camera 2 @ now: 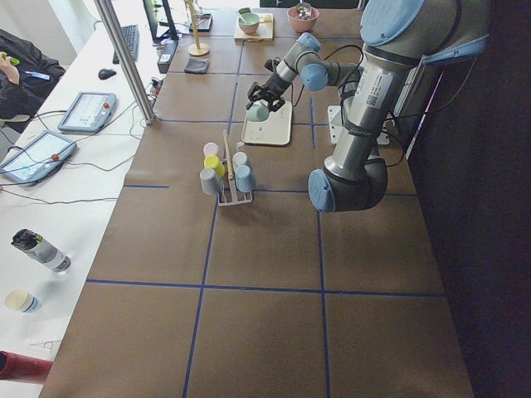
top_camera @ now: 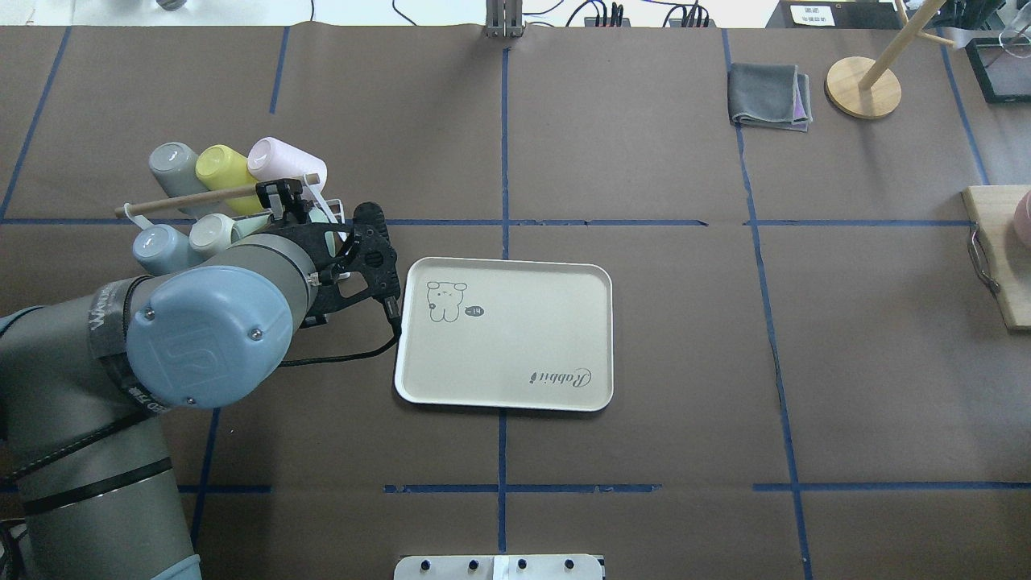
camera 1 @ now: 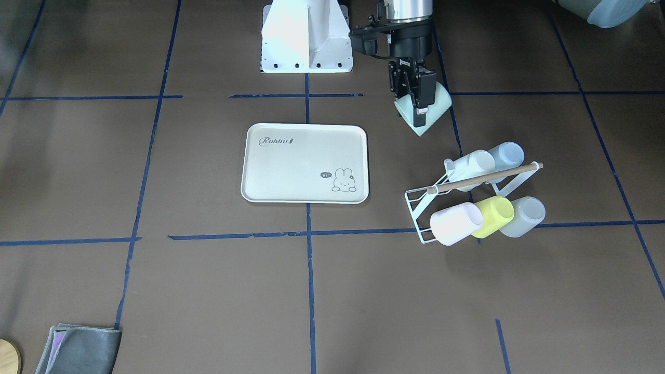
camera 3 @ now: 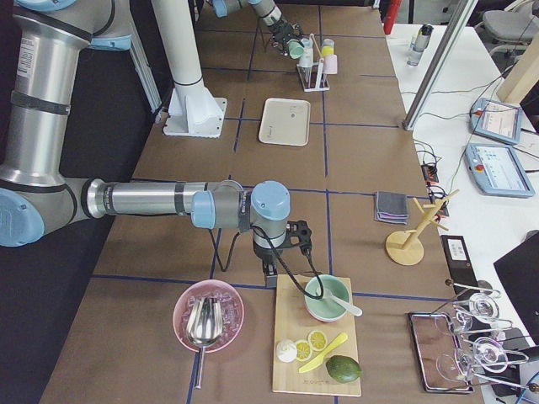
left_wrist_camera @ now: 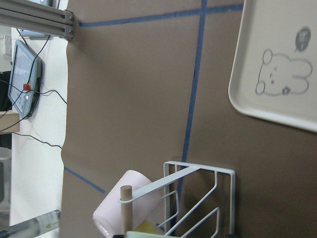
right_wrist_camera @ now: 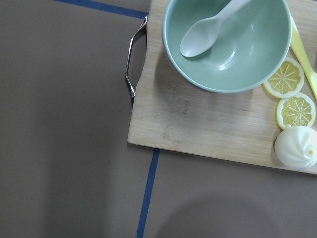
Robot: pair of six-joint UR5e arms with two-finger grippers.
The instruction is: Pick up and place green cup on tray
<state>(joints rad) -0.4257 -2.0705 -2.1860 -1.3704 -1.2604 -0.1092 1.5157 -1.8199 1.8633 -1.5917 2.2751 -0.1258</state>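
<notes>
Near wire rack (camera 1: 419, 206) and tray (camera 1: 306, 125), green cup (camera 1: 440, 102) in left gripper (camera 1: 420, 117).

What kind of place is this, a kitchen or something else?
Probably a robotics lab: the table is papered brown and gridded with blue tape, the robot's left arm reaches over it, and teach pendants with cables lie on the side bench.

We list: tray (camera 1: 291, 166) mid-desk (camera 1: 156, 291); rack (camera 1: 483, 178) with five cups on robot's left of tray; held cup (camera 1: 440, 103) in left pincer (camera 1: 419, 115), between rack and base.
</notes>
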